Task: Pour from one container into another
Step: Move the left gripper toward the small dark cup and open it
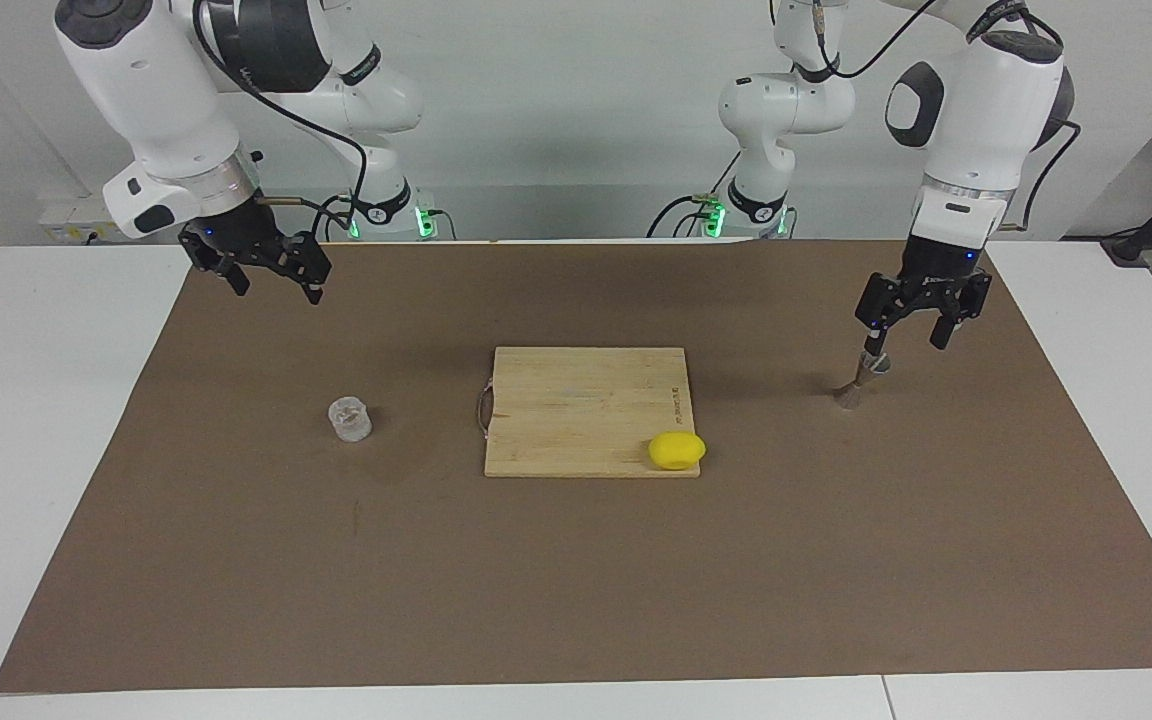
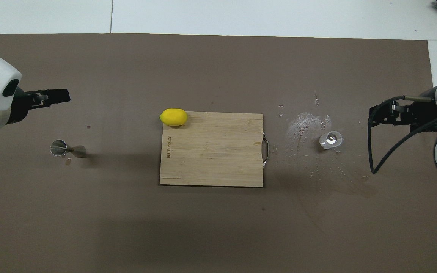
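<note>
The small clear glass tumbler (image 1: 349,419) with faceted sides stands upright, mouth up, on the brown mat (image 1: 576,600) toward the right arm's end of the table, about midway between the mat's long edges. The silver hourglass-shaped jigger (image 2: 66,149) stands upright toward the left arm's end, well apart from it.

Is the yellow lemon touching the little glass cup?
Apart. The overhead view shows the lemon on the cutting board's corner and the glass tumbler standing off the board, brown mat between them.
</note>
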Controlling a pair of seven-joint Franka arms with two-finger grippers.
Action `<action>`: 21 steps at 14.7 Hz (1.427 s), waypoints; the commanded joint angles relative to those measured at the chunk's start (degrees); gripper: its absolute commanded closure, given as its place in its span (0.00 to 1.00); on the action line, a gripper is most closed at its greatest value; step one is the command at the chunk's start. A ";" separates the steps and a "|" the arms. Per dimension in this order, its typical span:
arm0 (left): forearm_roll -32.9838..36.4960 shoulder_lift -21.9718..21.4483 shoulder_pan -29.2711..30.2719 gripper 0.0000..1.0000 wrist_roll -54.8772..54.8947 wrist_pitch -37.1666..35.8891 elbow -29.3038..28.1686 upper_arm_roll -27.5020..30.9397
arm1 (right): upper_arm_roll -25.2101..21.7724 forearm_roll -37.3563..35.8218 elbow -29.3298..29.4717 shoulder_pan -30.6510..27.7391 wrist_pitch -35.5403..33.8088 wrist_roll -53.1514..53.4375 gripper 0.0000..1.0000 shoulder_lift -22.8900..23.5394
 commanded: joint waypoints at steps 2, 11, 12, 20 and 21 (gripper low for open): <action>0.54 -1.20 -3.06 0.00 -1.90 -15.19 2.72 0.10 | 0.44 1.06 0.74 -0.76 -0.99 -0.43 0.00 0.39; -11.12 -1.98 6.74 0.00 17.62 -18.56 1.86 1.06 | 0.44 1.06 0.74 -0.76 -0.90 -0.35 0.00 0.39; -13.59 -1.99 9.20 0.00 26.31 -18.30 1.41 1.06 | 0.44 1.06 0.74 -0.85 -0.90 -0.43 0.00 0.39; -36.62 4.86 22.75 0.00 76.78 -22.15 0.62 1.15 | 0.44 1.06 0.74 -0.76 -0.90 -0.43 0.00 0.30; -39.42 5.74 24.58 0.00 82.59 -23.99 0.18 1.15 | 0.44 1.06 0.74 -0.85 -0.90 -0.43 0.00 0.39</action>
